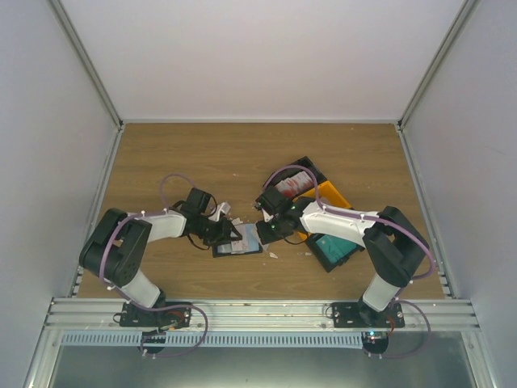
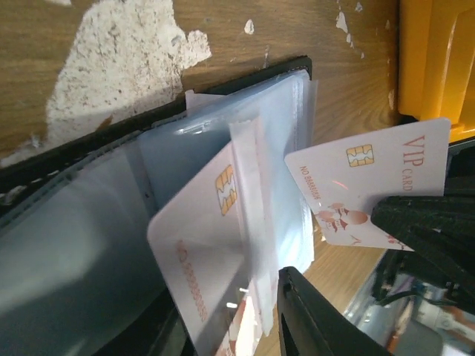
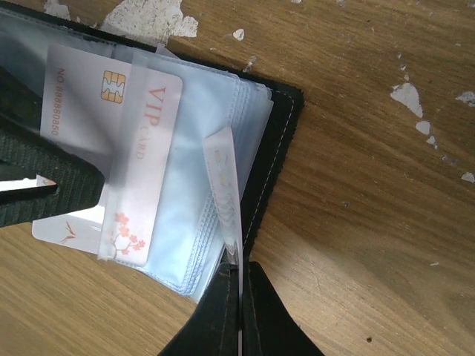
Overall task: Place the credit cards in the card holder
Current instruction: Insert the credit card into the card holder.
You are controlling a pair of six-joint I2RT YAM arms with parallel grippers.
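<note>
Card holder (image 1: 238,242): open on the table (image 1: 202,162).
Top view: left gripper (image 1: 220,234) and right gripper (image 1: 271,230) meet over it.
Left wrist: one VIP card (image 2: 191,256) half in a clear pocket (image 2: 260,126); left jaws are open around it.
Right wrist: right jaws squeeze a second VIP card (image 3: 225,189), not in yet.

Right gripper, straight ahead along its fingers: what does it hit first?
The right gripper, shut on an edge-on credit card, points at the open card holder. The card overlaps its clear pockets, so probably those first; height above them is unclear.
</note>
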